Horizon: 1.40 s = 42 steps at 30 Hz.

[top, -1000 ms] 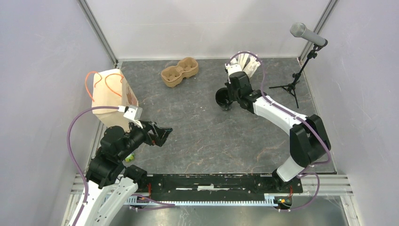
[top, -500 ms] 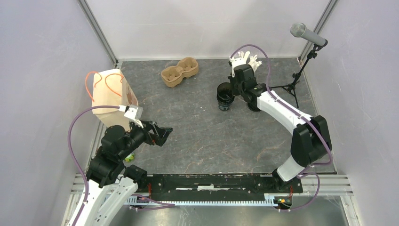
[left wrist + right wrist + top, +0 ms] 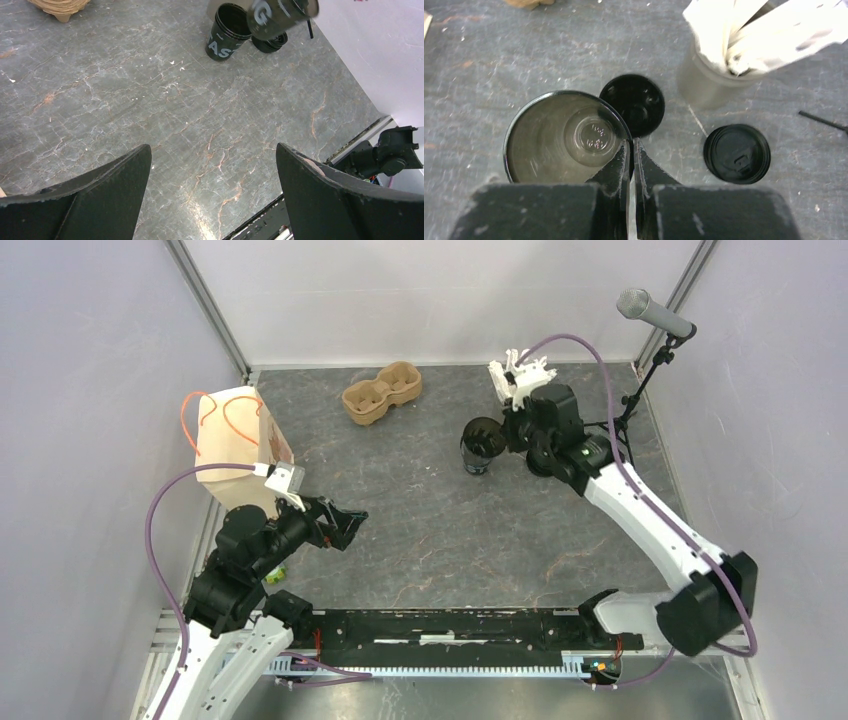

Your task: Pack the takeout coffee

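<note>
My right gripper [image 3: 506,434] is shut on the rim of an open black paper cup [image 3: 484,435], one finger inside and one outside, and holds it above the table. In the right wrist view this cup [image 3: 566,137] is empty and lidless at my gripper [image 3: 630,146]. A second open black cup [image 3: 633,104] stands on the table just below and beyond it; it also shows in the left wrist view [image 3: 226,34]. A round black lid [image 3: 736,153] lies loose on the table to the right. My left gripper [image 3: 338,524] is open and empty near the front left.
A grey cup of white sticks [image 3: 724,55] stands behind the cups. A brown pulp carrier [image 3: 382,392] sits at the back centre. A paper bag with orange handles [image 3: 236,440] stands at the left. A microphone on its stand [image 3: 652,314] is at the back right.
My right gripper has lifted the held cup up off the lower cup and drawn it slightly right. The right arm's elbow has swung out to the right. The left arm has not moved.
</note>
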Tool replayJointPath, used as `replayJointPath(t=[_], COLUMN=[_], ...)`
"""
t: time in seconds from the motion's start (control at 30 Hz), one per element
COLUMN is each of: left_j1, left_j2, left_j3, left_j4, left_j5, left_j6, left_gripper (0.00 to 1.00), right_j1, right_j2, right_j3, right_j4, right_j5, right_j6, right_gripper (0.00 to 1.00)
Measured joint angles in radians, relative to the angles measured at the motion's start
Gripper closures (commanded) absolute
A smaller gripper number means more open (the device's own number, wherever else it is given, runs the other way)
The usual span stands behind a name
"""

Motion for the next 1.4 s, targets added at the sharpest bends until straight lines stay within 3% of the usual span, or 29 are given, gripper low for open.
replayJointPath(t=[0.13,0.27,0.57,0.67,0.77,0.83,1.13,1.17,1.2,1.4], left_j1=[0.000,0.000,0.000,0.000,0.000,0.000,0.000,0.000,0.000,0.000], left_j2=[-0.001,-0.001,0.005,0.014,0.016,0.016,0.016,0.016,0.016,0.015], left_j3=[0.000,0.000,0.000,0.000,0.000,0.000,0.000,0.000,0.000,0.000], left_j4=[0.000,0.000,0.000,0.000,0.000,-0.001,0.000,0.000,0.000,0.000], left_j5=[0.000,-0.002,-0.004,-0.005,-0.006,-0.009,-0.014,-0.014,-0.014,-0.014], left_j6=[0.000,0.000,0.000,0.000,0.000,0.000,0.000,0.000,0.000,0.000], left_gripper=[0.00,0.00,0.00,0.00,0.00,0.00,0.00,0.00,0.00,0.00], right_j1=[0.029,0.140,0.335,0.381,0.417,0.423,0.421,0.415,0.402,0.198], right_j2=[-0.124,-0.209,-0.251,-0.253,-0.261,-0.264,-0.335,-0.347,-0.356,-0.303], right_j3=[-0.119,-0.249,-0.523,-0.556,-0.566,-0.566,-0.523,-0.520,-0.519,-0.512], right_j4=[-0.007,-0.001,0.010,0.026,0.051,0.061,0.027,0.031,0.041,0.105], right_j5=[-0.033,-0.058,-0.023,0.001,0.024,0.038,0.290,0.333,0.378,0.458], right_j6=[0.012,0.034,0.129,0.172,0.206,0.225,0.184,0.165,0.143,0.027], right_gripper=[1.00,1.00,0.99,0.93,0.74,0.66,0.67,0.63,0.68,0.69])
